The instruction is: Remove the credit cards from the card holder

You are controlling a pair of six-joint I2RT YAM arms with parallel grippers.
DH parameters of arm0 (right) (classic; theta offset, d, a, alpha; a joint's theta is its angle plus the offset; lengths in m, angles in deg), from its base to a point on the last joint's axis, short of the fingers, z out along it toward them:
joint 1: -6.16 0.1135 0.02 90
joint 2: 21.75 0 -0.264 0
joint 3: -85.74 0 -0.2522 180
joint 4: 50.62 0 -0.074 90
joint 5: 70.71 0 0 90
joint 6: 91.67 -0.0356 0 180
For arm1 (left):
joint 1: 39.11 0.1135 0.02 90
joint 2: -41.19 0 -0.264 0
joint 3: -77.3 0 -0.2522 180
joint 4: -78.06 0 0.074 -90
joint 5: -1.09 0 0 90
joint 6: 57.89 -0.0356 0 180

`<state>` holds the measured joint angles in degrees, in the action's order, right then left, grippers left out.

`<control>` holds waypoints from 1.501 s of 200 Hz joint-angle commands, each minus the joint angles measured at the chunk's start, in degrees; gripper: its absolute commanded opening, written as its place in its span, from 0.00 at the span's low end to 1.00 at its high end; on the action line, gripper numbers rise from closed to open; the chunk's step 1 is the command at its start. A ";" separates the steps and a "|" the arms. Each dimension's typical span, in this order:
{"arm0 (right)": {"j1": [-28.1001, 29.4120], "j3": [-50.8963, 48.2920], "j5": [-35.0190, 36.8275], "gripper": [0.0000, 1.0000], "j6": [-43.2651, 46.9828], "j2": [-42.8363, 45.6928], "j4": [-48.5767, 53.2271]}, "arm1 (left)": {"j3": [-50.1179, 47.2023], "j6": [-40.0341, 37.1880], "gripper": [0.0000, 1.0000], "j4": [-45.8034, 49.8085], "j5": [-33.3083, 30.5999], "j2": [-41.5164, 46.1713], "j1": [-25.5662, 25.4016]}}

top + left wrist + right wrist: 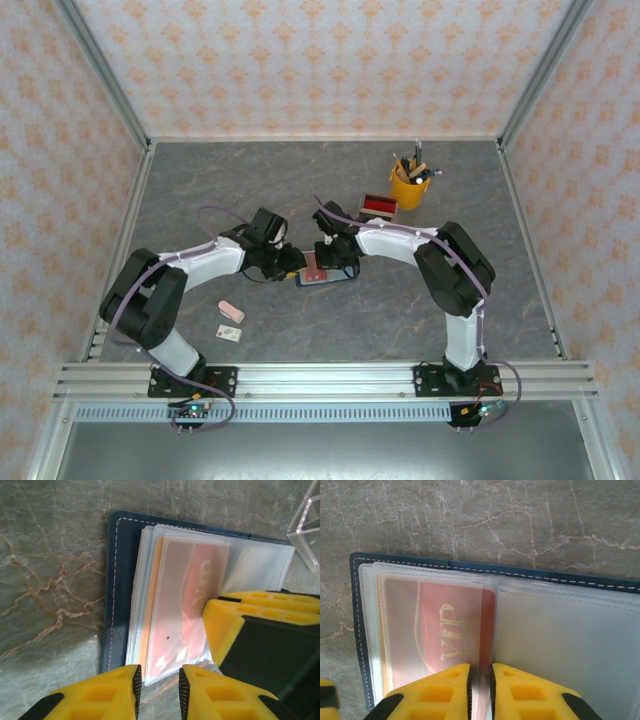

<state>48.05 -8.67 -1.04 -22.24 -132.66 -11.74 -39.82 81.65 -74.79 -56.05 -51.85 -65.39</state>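
- Holder [325, 277] lies open mid-surface [400, 320], btwn both hands. Red card [445, 625] sits in the top sleeve [410, 576], w/ orange card [154, 590] tucked behind it.
- Right hand [481, 672]: jaws nearly together, astride red card's bare edge, which sticks out of the sleeve by the fold.
- Left hand [160, 675]: jaws narrow, at the sleeve's outer corner. Can't tell if clenched on anything.
- Risk 1: right has just the card's edge between its jaws. A pull could still lift the page or the whole holder, and the card stays in.
- Risk 2: if left also nips sleeve w/ card, the card won't slide. Sleeve may crease or tear.
- Risk 3: hands v. close over holder, so either shifting could knock fingers.
- Risk 4: nothing clearly pins the cover, so holder may skid toward tray [307, 530] nearby.
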 commanded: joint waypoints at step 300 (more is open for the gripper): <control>-2.78 -5.83 -7.67 0.14 -4.57 -1.02 -4.94 | 10.41 -8.17 0.30 9.95 -2.02 -9.18 -0.79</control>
<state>45.21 -12.58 -8.87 -26.13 -131.72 -17.92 -30.48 75.03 -65.24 -59.31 -59.50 -65.76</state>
